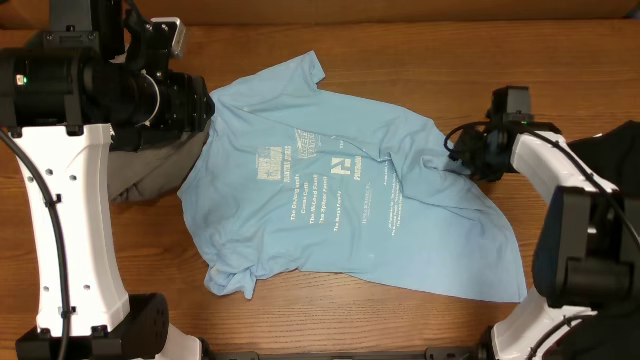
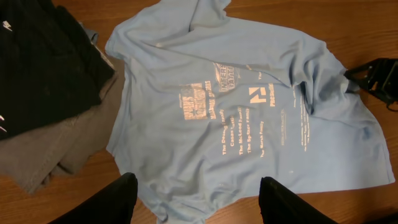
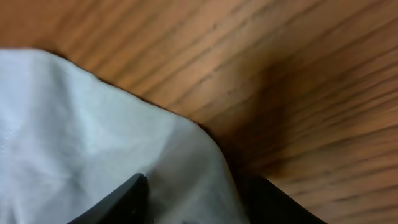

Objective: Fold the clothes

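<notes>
- Left claw (image 2: pixel 198 182): fingers spread wide, nothing held, over shirt (image 2: pixel 236 112) at lower frame edge.
- Right claw (image 3: pixel 198 186): fingers apart, shirt edge between them, unpinched.
- Overhead: shirt spread at centre; pile (image 2: pixel 43 93) upper left.

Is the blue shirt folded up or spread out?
Spread out: the blue shirt lies open with its lettering showing, only rumpled.
</notes>
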